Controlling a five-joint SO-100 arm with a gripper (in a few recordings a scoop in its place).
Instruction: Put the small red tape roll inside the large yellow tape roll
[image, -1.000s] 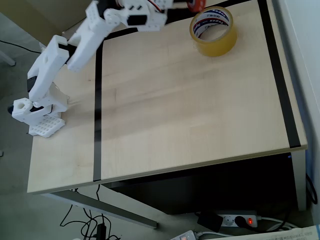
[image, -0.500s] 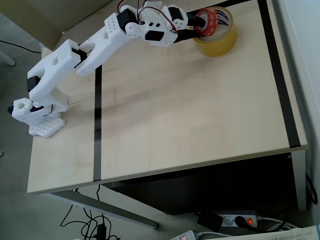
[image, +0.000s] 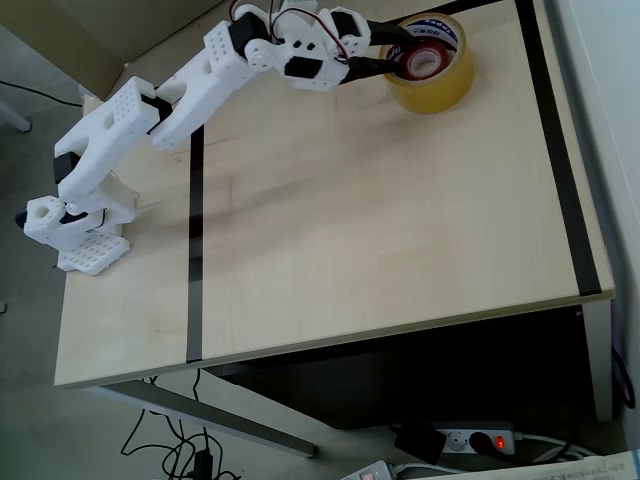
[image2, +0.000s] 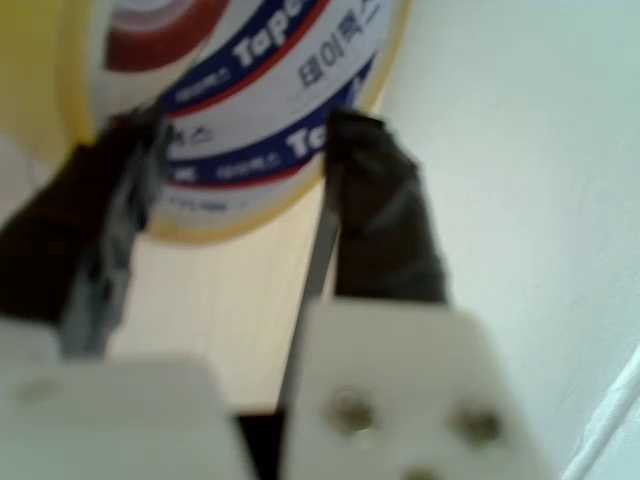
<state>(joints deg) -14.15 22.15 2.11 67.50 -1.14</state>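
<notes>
Wrist view is blurred & very close: yellow tape roll (image2: 60, 70) cut off by top & left picture edges, its core print only partly readable. Red tape roll (image2: 160, 30) shows as just an arc at the top edge, rest cut off. Hand (image2: 235, 160) fingers soft-focused, bases run off the bottom edge. Overhead view: hand (image: 392, 55) tips at the counter's far edge too small to make out, arm hides the roll's left rim.

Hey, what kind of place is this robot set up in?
Probably an office or a hobby lab: a pale wood desk marked off with black tape lines, a power strip and loose cables on the floor beneath it.
</notes>
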